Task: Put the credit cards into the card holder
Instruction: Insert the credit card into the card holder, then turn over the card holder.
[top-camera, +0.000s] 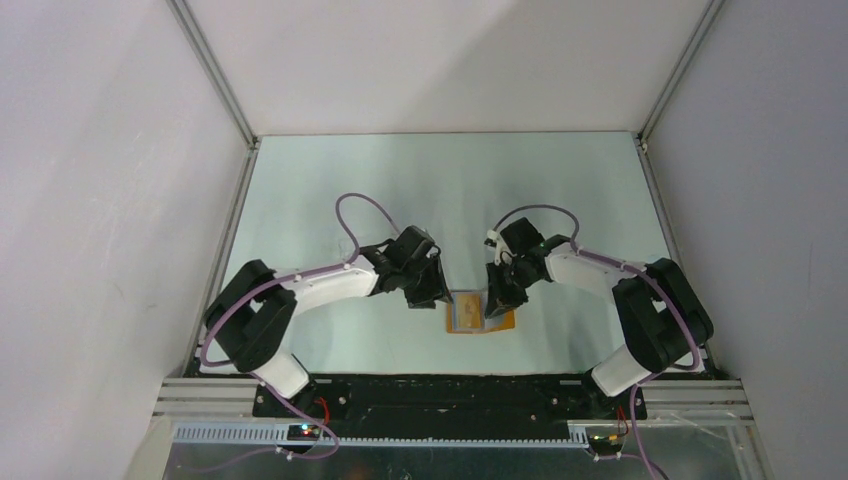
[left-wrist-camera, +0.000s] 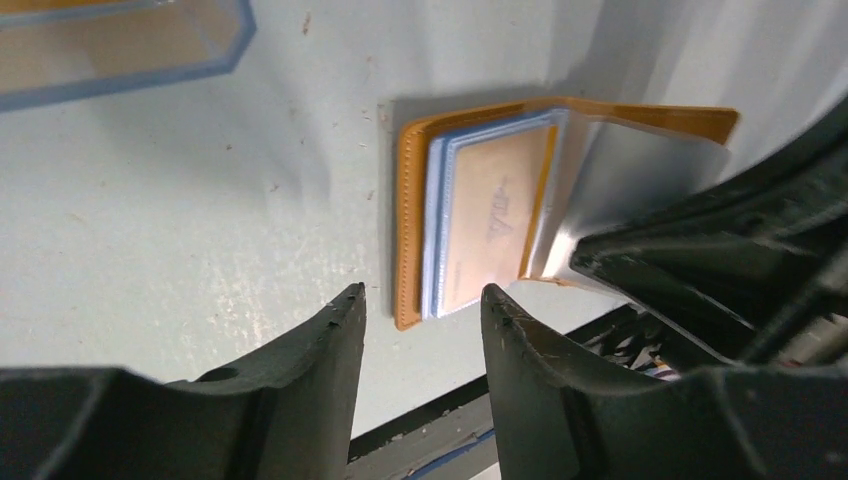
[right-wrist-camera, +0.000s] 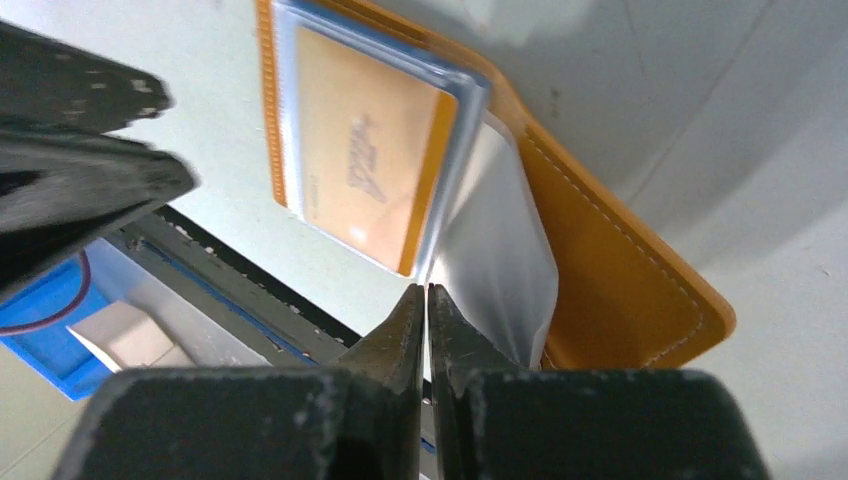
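Convergence of both arms on the card holder (top-camera: 470, 322) is seen from above. It lies open on the table (top-camera: 330, 200) near the front edge. The left gripper (top-camera: 435, 295) is just beside its left side and the right gripper (top-camera: 495, 305) is over its right half. Finger states cannot be told from this height.

From the left wrist, the left gripper (left-wrist-camera: 422, 305) is shown with its fingers spread and nothing between them, poised at the near edge of the holder's left cover. One credit card (left-wrist-camera: 495, 215) is seen seated in a blue-edged pocket. A clear sleeve (left-wrist-camera: 620, 180) is lifted off the stack by the right gripper (left-wrist-camera: 590, 262). A clear plastic case (left-wrist-camera: 110, 50) lies well apart, and its tan contents cannot be identified.

From the right wrist, the right gripper (right-wrist-camera: 427, 300) is shown closed on the thin lower edge of that sleeve, which bows upward from the orange cover (right-wrist-camera: 620, 290).

The sleeve is judged thin, floppy and slick, so it is best pinched at its free edge, where it is likely to buckle or slip if pulled hard. The cards are judged light, stiff and thin, so they are best taken by a short edge and slid in flat. The holder is light enough to skid unless a cover is pinned.
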